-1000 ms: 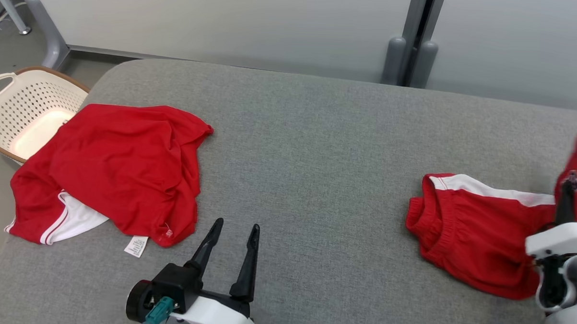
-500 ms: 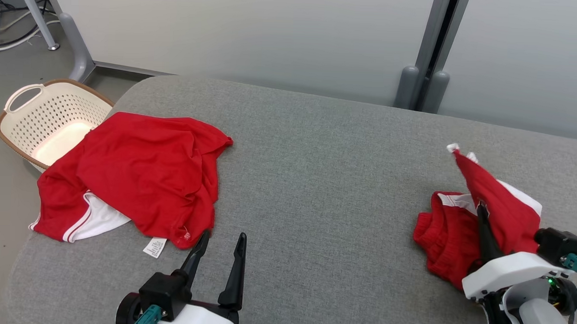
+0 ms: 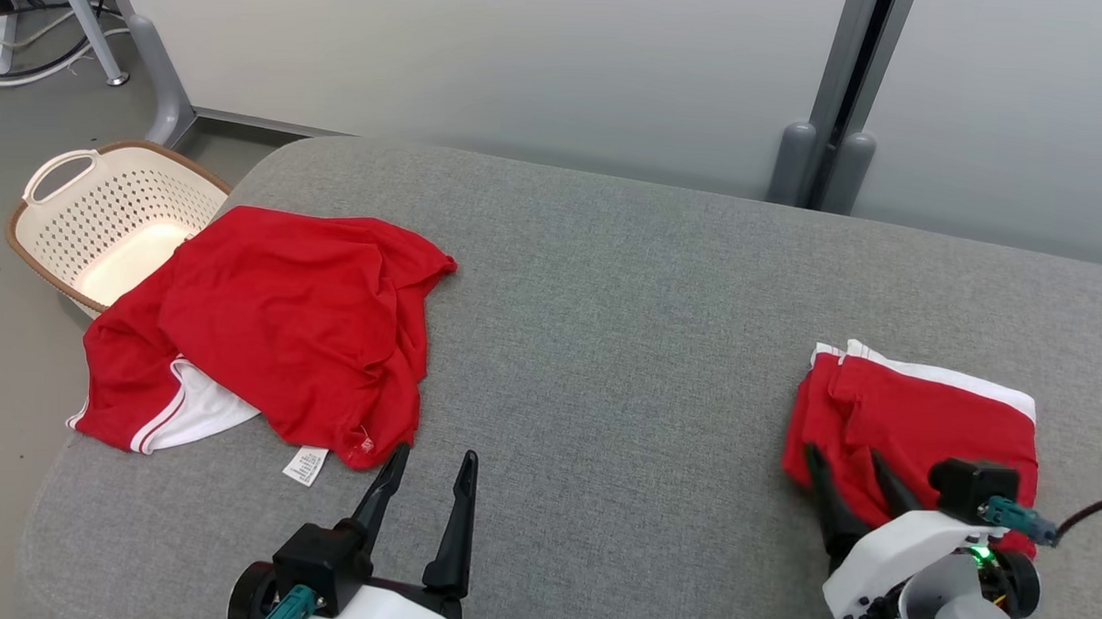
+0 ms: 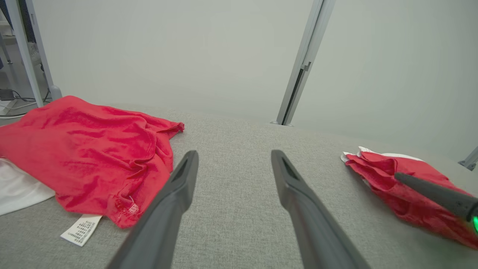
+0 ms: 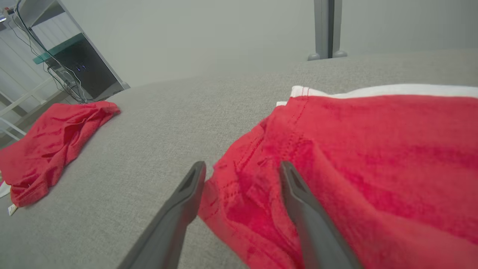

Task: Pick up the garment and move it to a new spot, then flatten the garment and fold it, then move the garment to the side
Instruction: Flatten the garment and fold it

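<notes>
A grey fabric-covered desk (image 3: 623, 349) with rounded corners stands before pale wall panels (image 3: 486, 60). The right tool (image 3: 841, 452) has its two dark fingers spread wide and grips nothing. They straddle the near corner of the folded red garment (image 3: 932, 419): in the right wrist view one finger is over bare desk just beside the cloth's edge and the other over the red cloth. Whether they touch it I cannot tell. The garment lies flat directly ahead of this tool, its white band along the far edge. The left tool (image 3: 436, 452) is also wide apart and empty, over bare desk. Ahead of it to its left lies a crumpled red shirt (image 3: 285, 319), whose white label (image 3: 305, 466) is near the left fingertip. Beyond the shirt, off the desk's corner, sits a cream perforated basket (image 3: 78, 210).
</notes>
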You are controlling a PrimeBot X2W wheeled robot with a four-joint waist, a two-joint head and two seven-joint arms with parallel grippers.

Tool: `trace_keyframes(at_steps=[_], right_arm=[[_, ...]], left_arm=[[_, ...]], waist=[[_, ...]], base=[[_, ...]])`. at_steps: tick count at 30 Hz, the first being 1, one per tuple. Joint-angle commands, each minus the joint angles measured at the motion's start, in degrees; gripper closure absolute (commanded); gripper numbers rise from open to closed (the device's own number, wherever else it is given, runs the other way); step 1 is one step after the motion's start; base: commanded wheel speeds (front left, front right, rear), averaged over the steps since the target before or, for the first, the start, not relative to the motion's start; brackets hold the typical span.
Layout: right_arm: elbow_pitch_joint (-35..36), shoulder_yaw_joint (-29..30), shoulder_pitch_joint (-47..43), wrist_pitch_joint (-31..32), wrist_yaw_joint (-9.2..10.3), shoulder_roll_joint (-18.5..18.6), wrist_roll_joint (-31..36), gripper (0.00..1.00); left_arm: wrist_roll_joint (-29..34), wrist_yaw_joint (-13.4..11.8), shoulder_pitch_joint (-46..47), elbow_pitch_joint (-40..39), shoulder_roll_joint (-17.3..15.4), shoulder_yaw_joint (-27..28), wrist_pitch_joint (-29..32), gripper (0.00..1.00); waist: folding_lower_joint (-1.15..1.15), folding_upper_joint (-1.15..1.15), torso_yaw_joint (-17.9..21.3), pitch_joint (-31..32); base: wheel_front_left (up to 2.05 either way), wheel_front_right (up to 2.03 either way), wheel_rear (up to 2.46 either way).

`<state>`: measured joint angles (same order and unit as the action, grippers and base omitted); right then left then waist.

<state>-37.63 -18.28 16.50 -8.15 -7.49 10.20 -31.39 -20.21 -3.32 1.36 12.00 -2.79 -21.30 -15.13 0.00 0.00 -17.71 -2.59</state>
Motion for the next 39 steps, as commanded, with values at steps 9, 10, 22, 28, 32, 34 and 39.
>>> trace_keyframes(at_steps=[9,10,22,28,32,34,39], right_arm=[[-1.9,-7.5,-0.3,5.3,0.00,-0.9,-4.2,0.00],[-1.6,-8.4,-0.6,5.9,0.00,-0.9,-5.0,0.00],[6.6,-12.7,0.4,3.5,0.00,2.6,-11.9,0.00],[10.8,-7.0,-0.1,-3.4,0.00,6.9,-4.1,0.00],[12.6,1.2,-2.5,-6.1,0.00,6.6,5.2,0.00],[14.5,5.1,-4.2,-6.7,0.00,5.5,9.7,0.00],[19.9,12.3,-9.0,-7.1,0.00,1.8,18.0,0.00]], left_arm=[[0.3,0.1,0.5,0.4,-0.2,-0.7,0.0,0.00],[0.4,0.0,0.4,0.4,-0.2,-0.7,0.0,0.00],[0.3,0.2,0.5,-0.8,-0.2,1.3,0.0,0.00],[-0.3,-0.1,1.1,-3.4,-0.2,3.1,0.0,0.00],[-0.4,-0.4,1.8,-4.8,-0.2,4.2,0.0,0.00],[-0.9,-0.8,2.2,-5.5,-0.2,4.7,0.0,0.00],[-0.5,-1.8,2.7,-6.5,-0.2,5.3,0.0,0.00]], waist=[[0.00,0.00,-0.3,0.0],[0.00,0.00,-0.1,0.2],[0.00,0.00,4.1,2.1],[0.00,0.00,6.8,3.0],[0.00,0.00,8.5,2.8],[0.00,0.00,9.3,2.6],[0.00,0.00,10.9,2.2]], base=[[0.00,0.00,0.00],[0.00,0.00,0.00],[0.00,0.00,0.00],[0.00,0.00,0.00],[0.00,0.00,0.00],[0.00,0.00,0.00],[0.00,0.00,0.00]])
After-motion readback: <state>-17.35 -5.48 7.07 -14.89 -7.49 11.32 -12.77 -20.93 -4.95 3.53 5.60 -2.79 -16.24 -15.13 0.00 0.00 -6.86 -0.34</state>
